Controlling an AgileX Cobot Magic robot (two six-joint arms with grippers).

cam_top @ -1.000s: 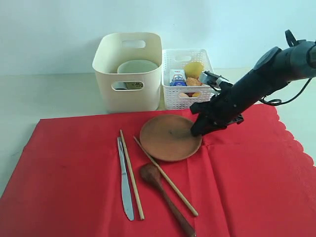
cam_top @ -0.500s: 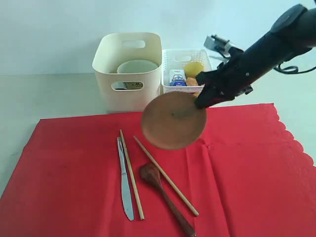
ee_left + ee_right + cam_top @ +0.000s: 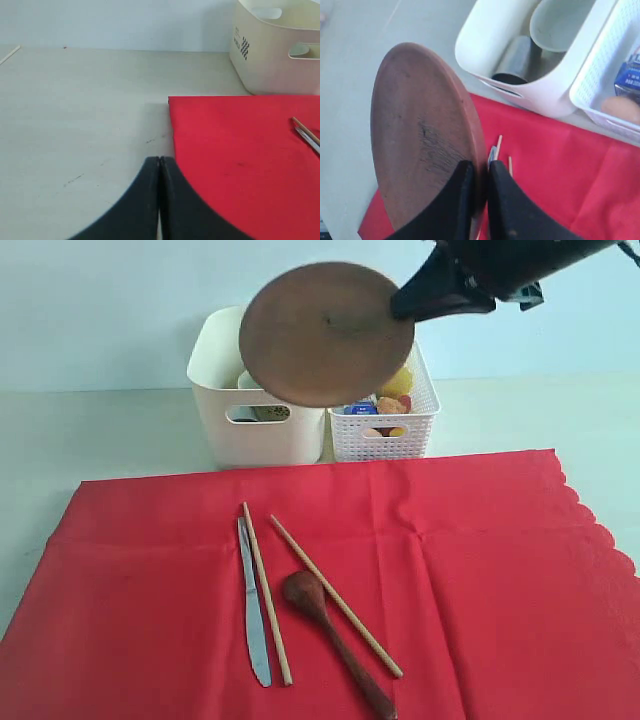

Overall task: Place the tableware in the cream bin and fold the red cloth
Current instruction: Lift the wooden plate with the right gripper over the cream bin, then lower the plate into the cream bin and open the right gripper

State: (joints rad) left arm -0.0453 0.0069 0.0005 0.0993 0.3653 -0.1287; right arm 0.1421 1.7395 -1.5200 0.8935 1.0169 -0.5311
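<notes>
Exterior: right gripper pinches the plate by its rim, tilted and raised near the bin; knife, chopsticks and spoon lie on the flat, unfolded cloth. Left wrist: left gripper closed and empty, by the cloth's corner. Right wrist: bowl and cup already in the bin, so plate, four utensils and folding remain.

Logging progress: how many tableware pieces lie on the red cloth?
4: the knife, one chopstick beside it, the second chopstick slanting further right, the wooden spoon between the chopsticks. The plate is airborne in the right claw. None looks hidden.
</notes>
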